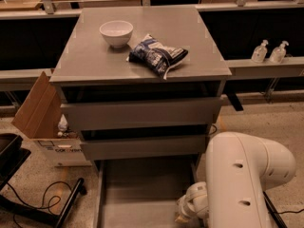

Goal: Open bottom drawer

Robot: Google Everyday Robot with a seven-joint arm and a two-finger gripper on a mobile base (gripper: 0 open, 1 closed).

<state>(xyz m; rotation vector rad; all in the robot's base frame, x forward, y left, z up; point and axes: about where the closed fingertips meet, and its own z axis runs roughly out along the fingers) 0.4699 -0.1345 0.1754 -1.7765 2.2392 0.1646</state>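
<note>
Speckled floor [266, 120] under dim light, a cardboard box [35, 110] beside the grey cabinet [190, 32], a ledge [251, 72] behind.

With the gripper [190, 212] low at the bottom edge, we see a white bowl [116, 32] and a dark blue snack bag [157, 56] well above it. They lie just beside each other on the grey cabinet top [190, 37]. Off to its left stands an open cardboard box [40, 110]. Up to its right, two pump bottles [260, 51] sit on a ledge [266, 66].
</note>
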